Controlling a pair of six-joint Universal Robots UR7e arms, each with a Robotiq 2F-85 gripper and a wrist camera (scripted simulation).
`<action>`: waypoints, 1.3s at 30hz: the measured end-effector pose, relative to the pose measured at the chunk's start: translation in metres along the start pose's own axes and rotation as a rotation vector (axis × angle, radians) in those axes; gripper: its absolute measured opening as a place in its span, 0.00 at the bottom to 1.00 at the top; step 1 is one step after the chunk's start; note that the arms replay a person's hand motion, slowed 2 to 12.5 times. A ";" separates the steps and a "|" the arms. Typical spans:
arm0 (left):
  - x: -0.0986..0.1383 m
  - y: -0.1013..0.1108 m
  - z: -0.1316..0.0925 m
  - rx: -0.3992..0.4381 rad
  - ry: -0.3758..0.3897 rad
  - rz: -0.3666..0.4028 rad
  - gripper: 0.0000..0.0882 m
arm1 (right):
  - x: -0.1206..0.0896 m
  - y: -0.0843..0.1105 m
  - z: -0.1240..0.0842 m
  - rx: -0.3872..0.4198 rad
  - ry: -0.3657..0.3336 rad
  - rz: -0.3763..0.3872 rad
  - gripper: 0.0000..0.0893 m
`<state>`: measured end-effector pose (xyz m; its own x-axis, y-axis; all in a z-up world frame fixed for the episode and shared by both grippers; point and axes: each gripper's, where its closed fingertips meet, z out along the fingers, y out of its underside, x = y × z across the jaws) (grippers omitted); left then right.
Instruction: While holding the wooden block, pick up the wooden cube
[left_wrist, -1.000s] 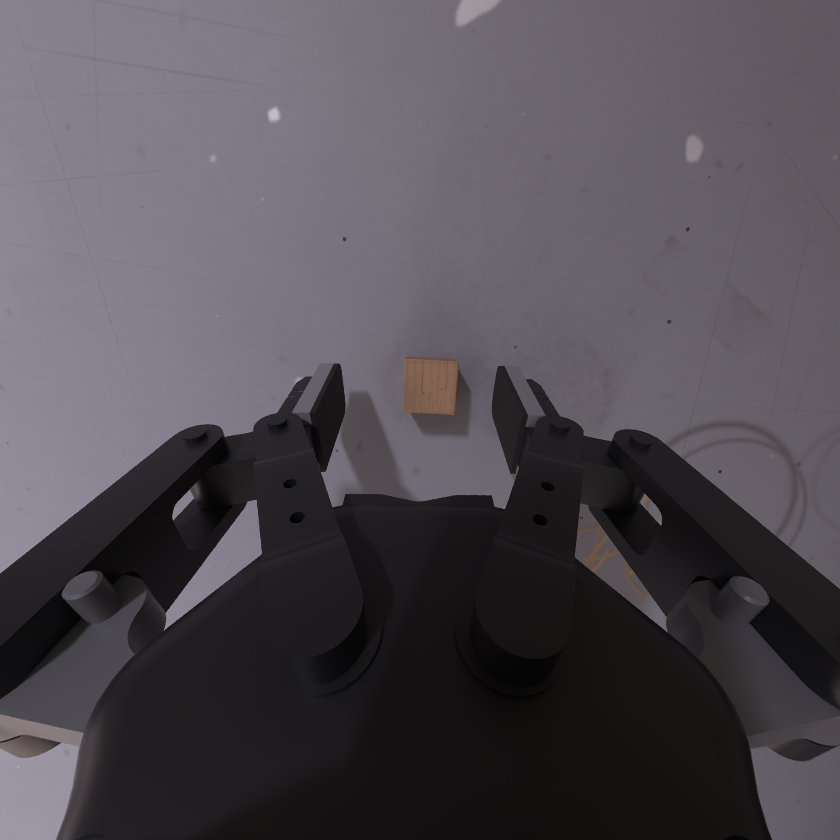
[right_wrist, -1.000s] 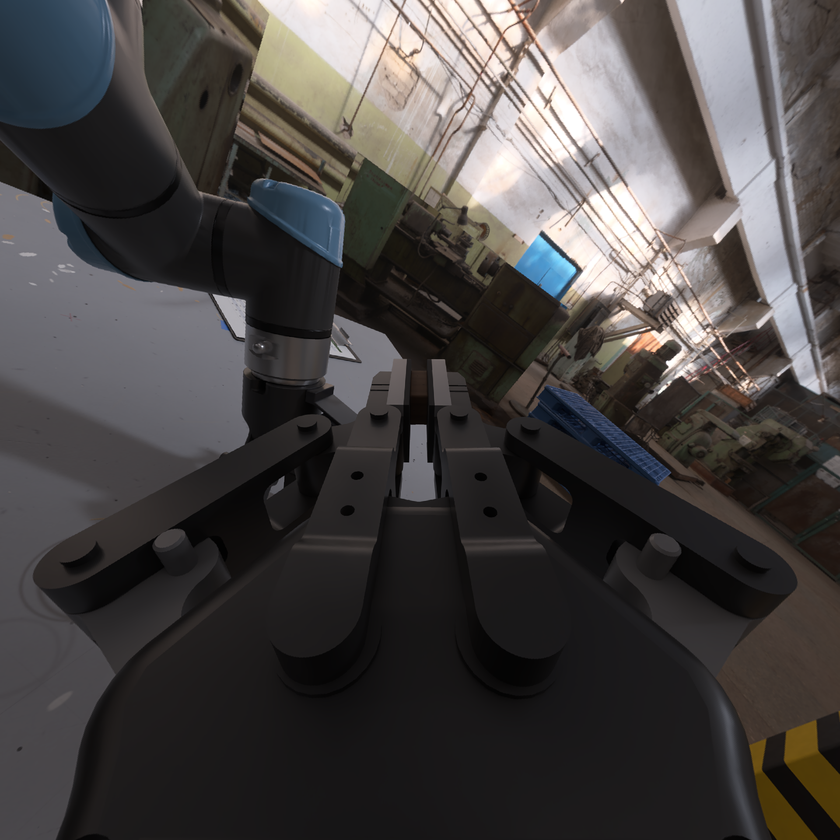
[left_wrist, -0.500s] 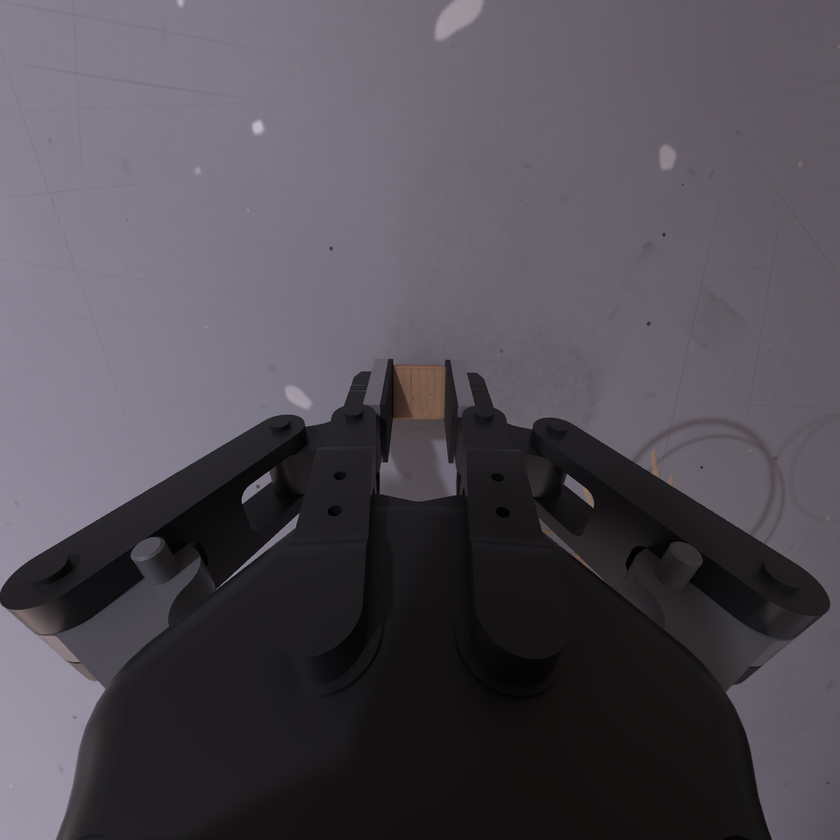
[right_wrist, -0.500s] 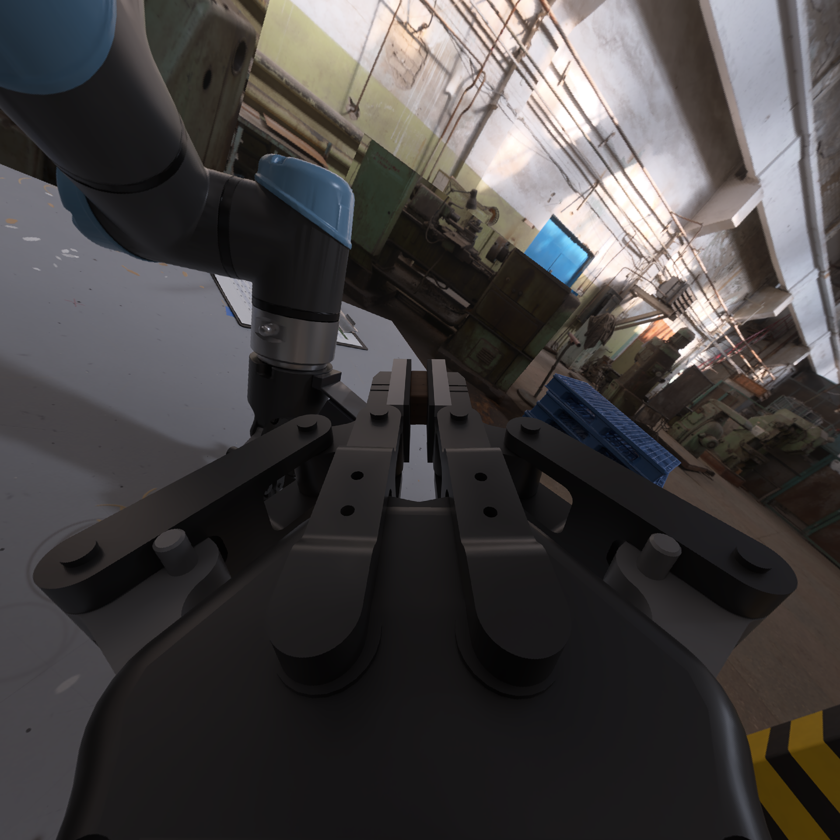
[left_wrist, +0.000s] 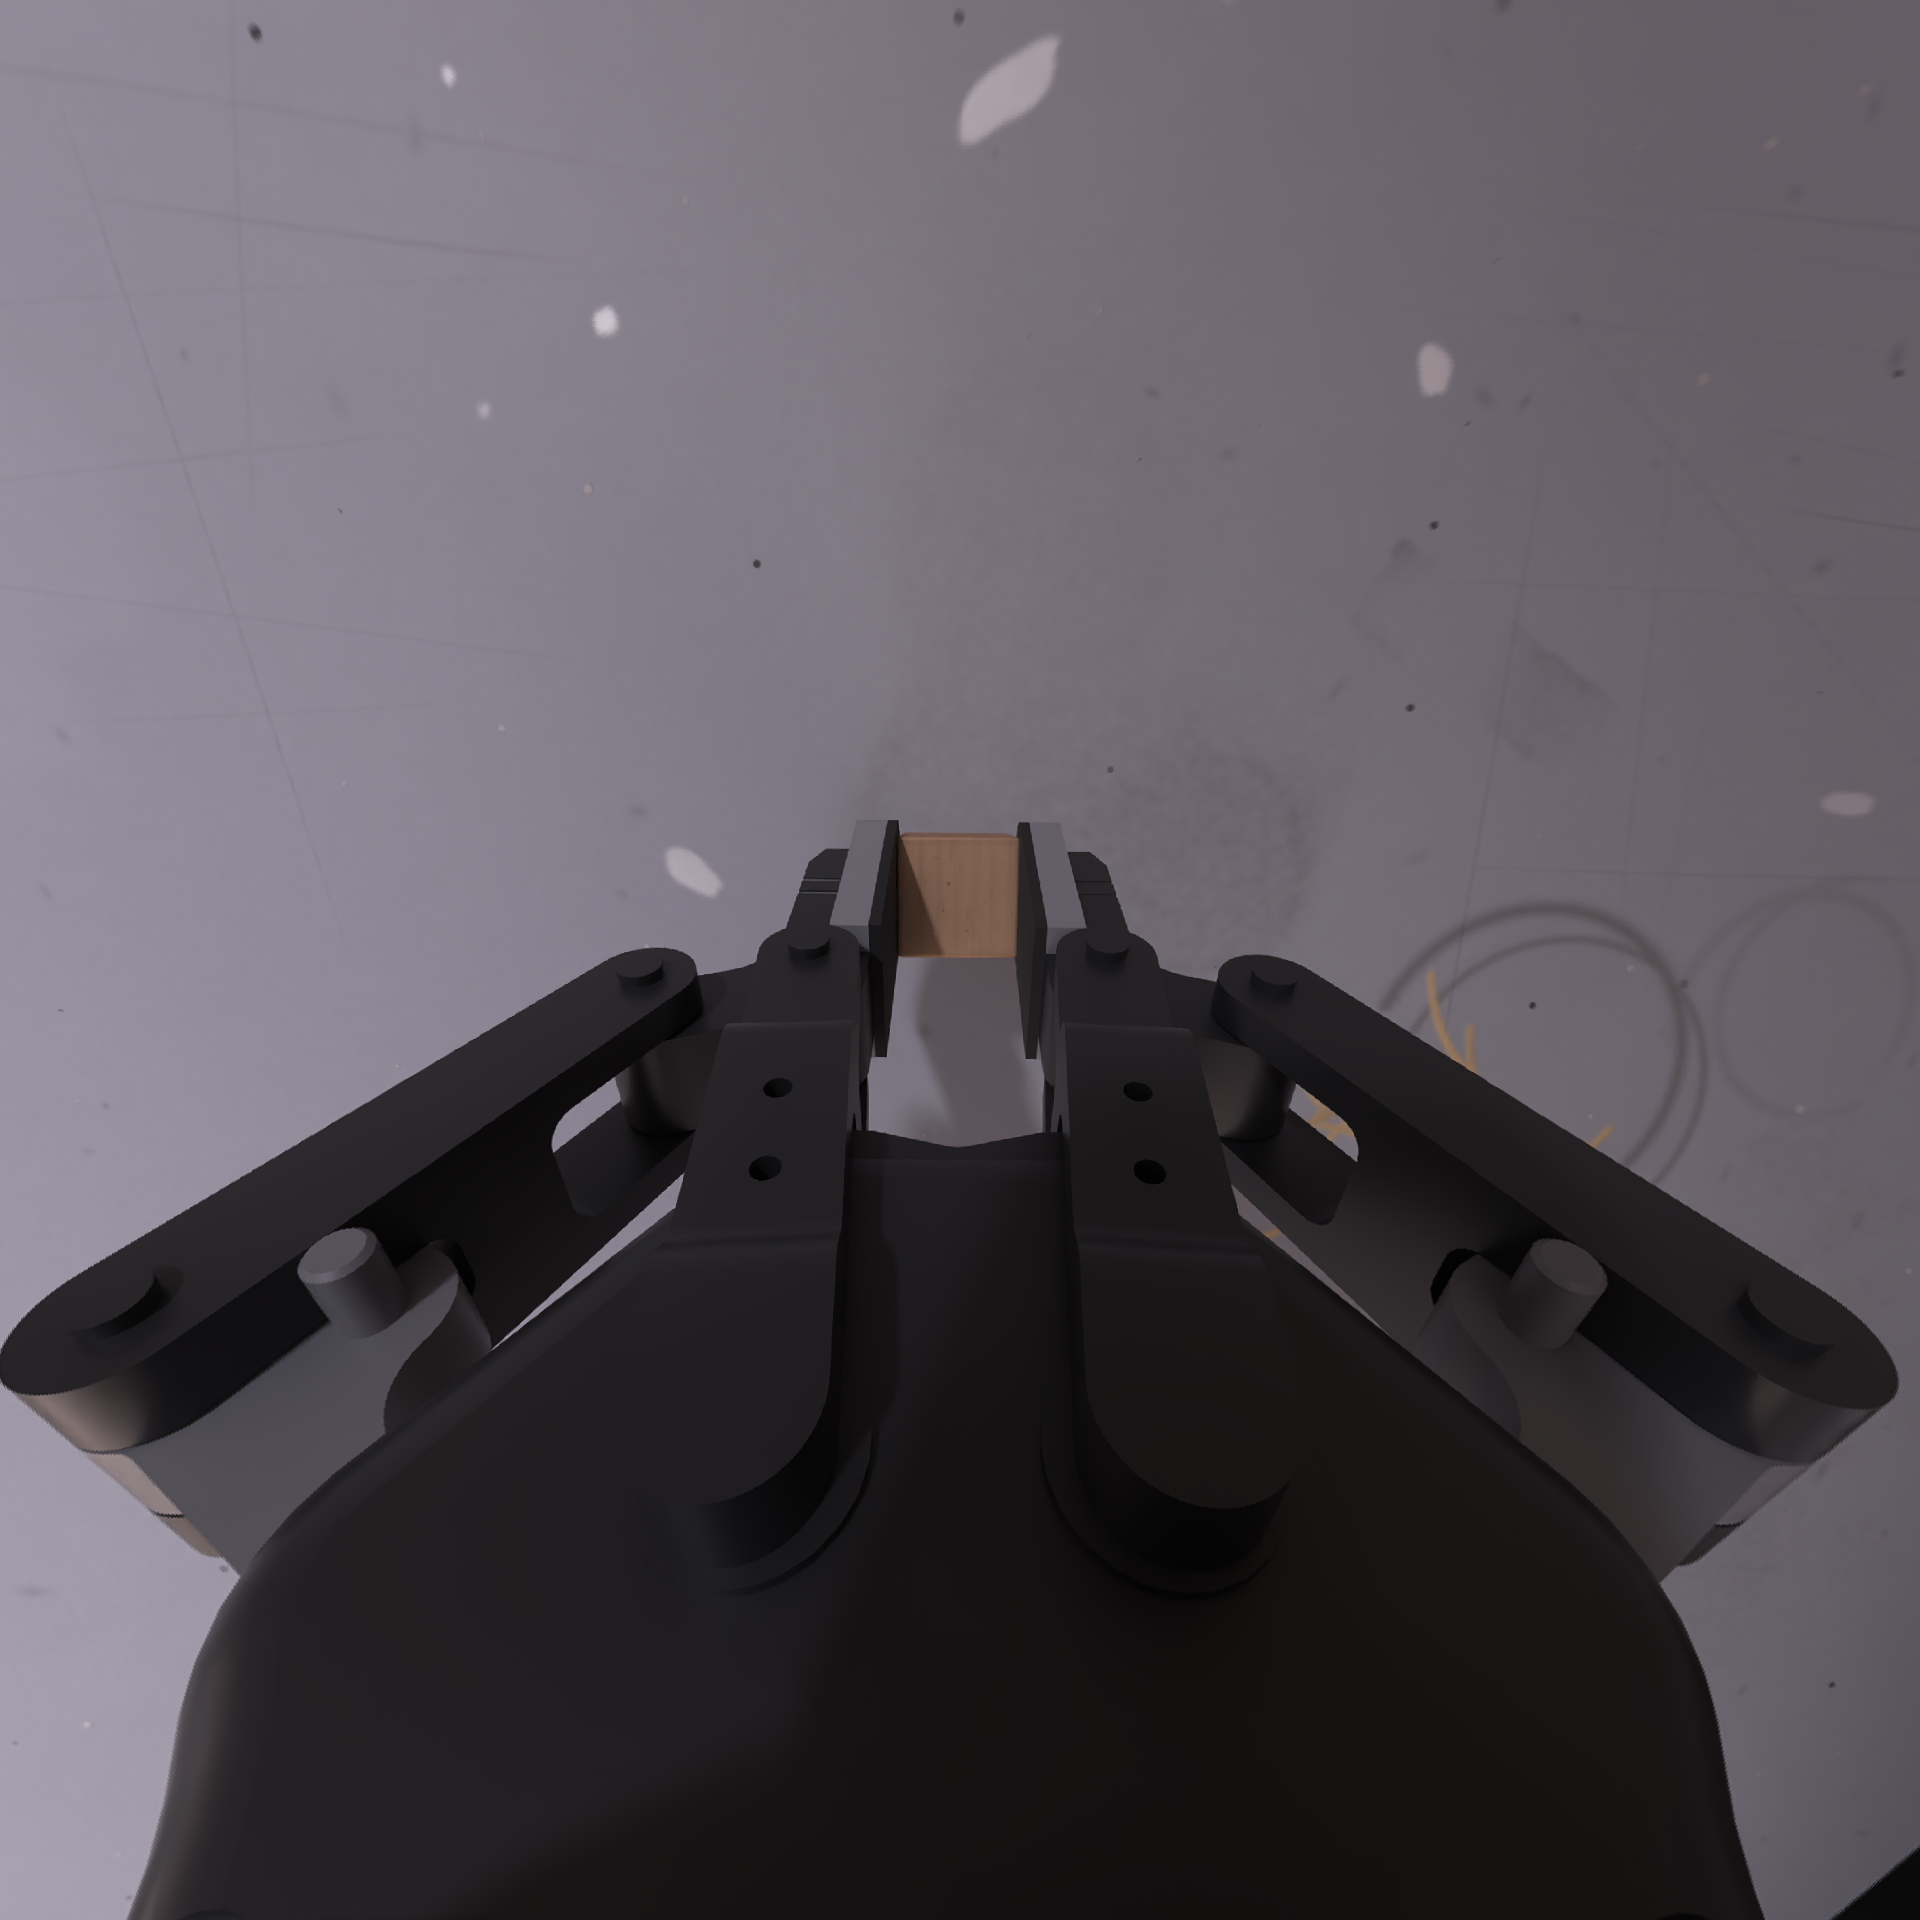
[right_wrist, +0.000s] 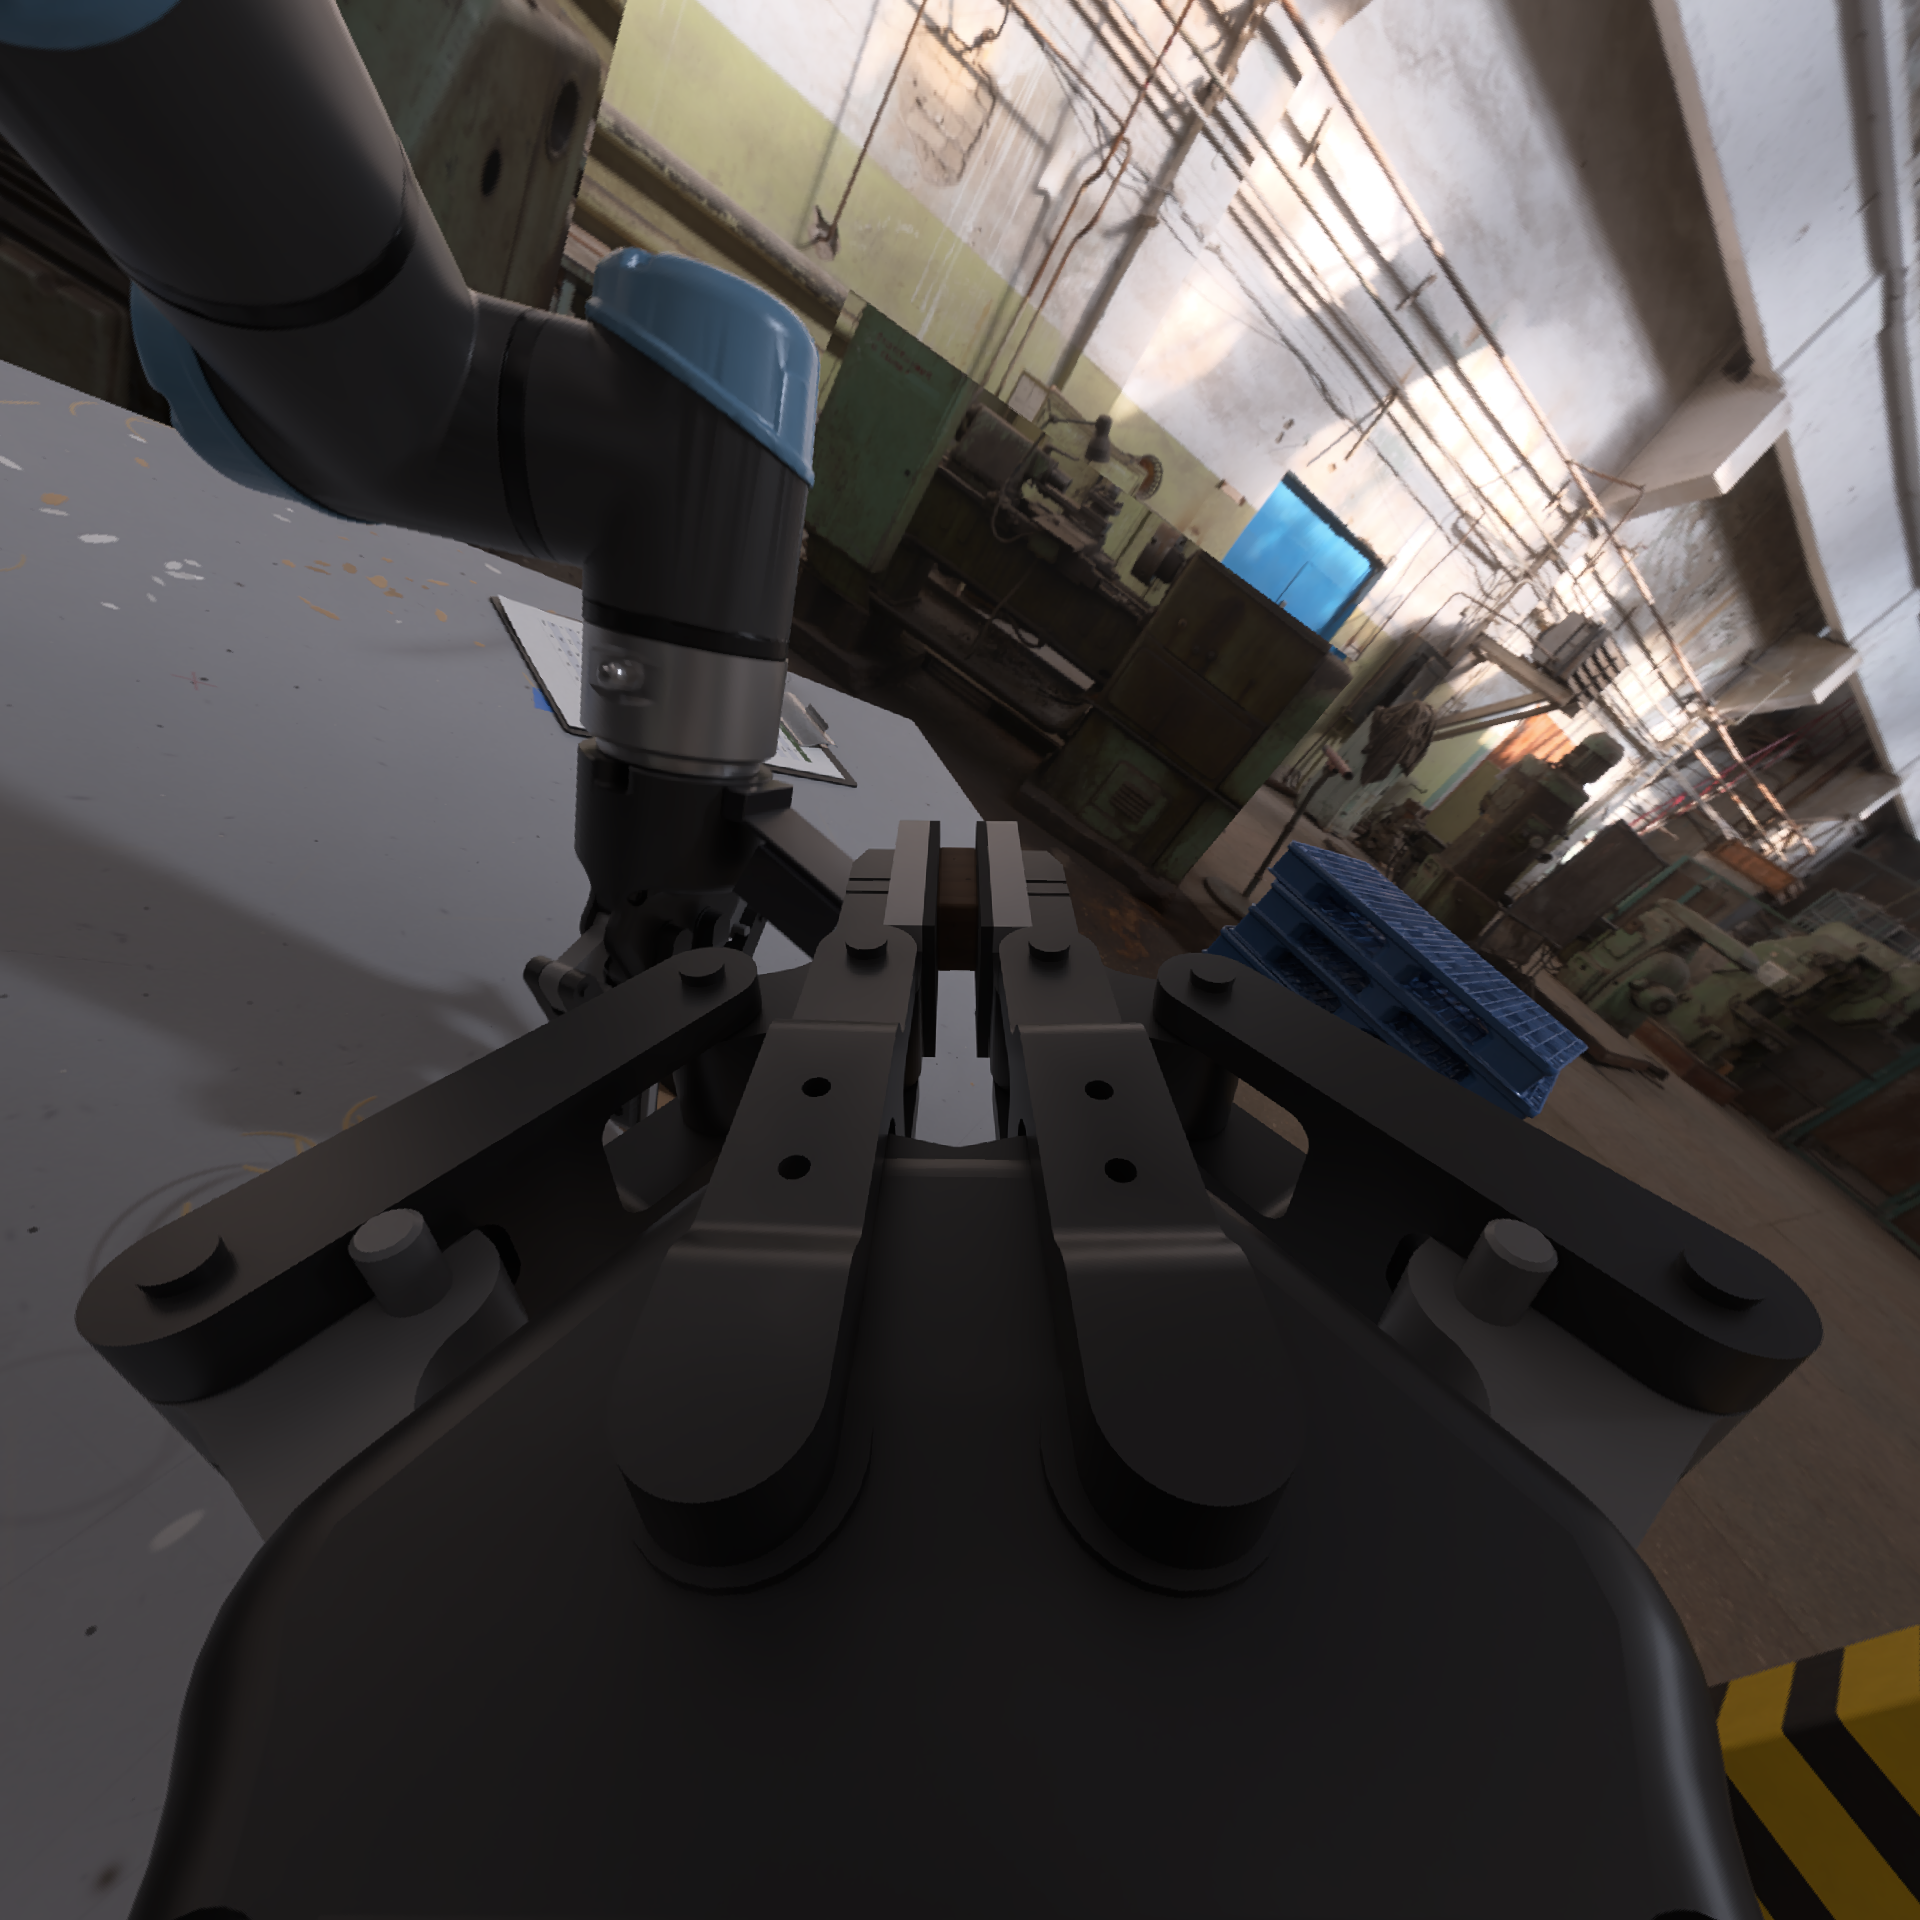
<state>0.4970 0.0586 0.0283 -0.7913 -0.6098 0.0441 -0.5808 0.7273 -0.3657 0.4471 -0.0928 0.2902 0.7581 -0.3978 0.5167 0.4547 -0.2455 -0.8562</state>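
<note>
In the left wrist view my left gripper (left_wrist: 956, 894) is shut on the light wooden cube (left_wrist: 954, 896), held between both pads above the grey table (left_wrist: 520, 520). In the right wrist view my right gripper (right_wrist: 958, 904) is shut on a dark wooden block (right_wrist: 958, 906), seen only as a thin strip between the pads, and it is raised and pointing out past the table. The left arm (right_wrist: 665, 520) and the left gripper (right_wrist: 623, 951) show at the left of the right wrist view, low over the table; the cube is hidden there.
A clipboard (right_wrist: 540, 655) lies on the grey table (right_wrist: 208, 831) behind the left arm. The table's edge runs diagonally just beyond the right gripper; past it are workshop machines and a blue pallet (right_wrist: 1392, 977). Ring marks (left_wrist: 1558, 1029) stain the table right of the left gripper.
The left gripper closed on the wooden cube and has lifted it a little off the table. The right gripper kept hold of the block and its view shifted slightly.
</note>
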 end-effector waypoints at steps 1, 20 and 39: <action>0.001 -0.001 -0.003 0.012 0.005 0.005 0.23 | 0.000 0.001 0.000 -0.001 -0.005 0.002 0.07; 0.031 -0.027 -0.084 0.219 -0.058 0.276 0.23 | -0.027 0.024 0.014 -0.100 -0.160 -0.019 0.07; 0.087 -0.035 -0.129 0.353 -0.018 0.548 0.23 | -0.074 0.021 0.024 -0.101 -0.366 -0.078 0.07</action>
<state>0.4238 0.0212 0.1644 -0.9500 -0.1875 -0.2497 0.0058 0.7889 -0.6145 0.4115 -0.0477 0.2339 0.8481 -0.0373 0.5285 0.4829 -0.3561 -0.8000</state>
